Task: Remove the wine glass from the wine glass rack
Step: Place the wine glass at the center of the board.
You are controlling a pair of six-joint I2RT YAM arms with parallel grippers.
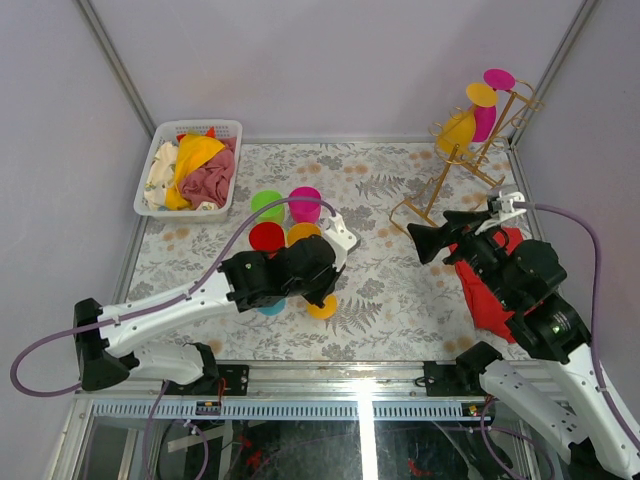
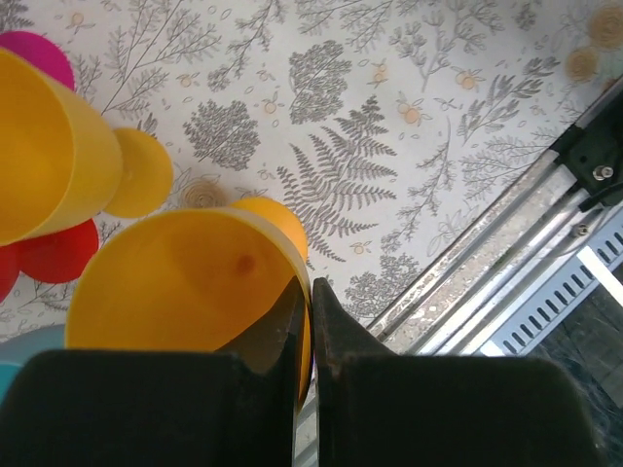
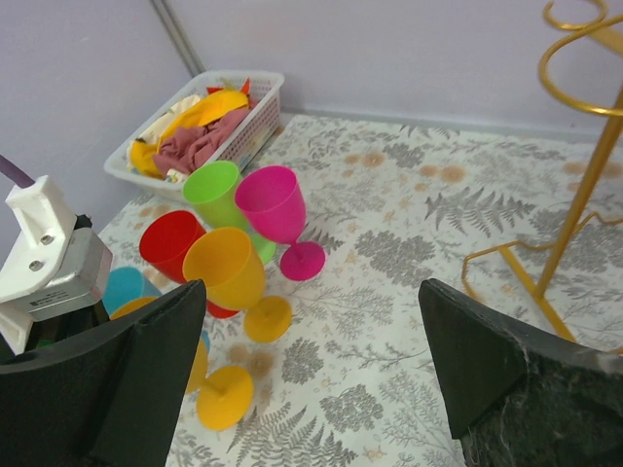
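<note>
A yellow plastic wine glass (image 1: 458, 130) hangs on the thin gold wire rack (image 3: 587, 195) at the far right corner of the table (image 1: 400, 290). The right gripper (image 1: 432, 238) gapes empty nearby. The left gripper (image 2: 310, 292) pinches an orange plastic wine glass (image 2: 185, 282) by its rim.

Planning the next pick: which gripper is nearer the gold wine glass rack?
Right. The right gripper, jaws open, sits just short of the wine glass rack base; the left gripper is far to its left, shut on a yellow glass rim.

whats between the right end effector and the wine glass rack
Only bare floral tabletop. The open right end effector sits just short of the wine glass rack, with no glass in the gap. The top view shows it best.
</note>
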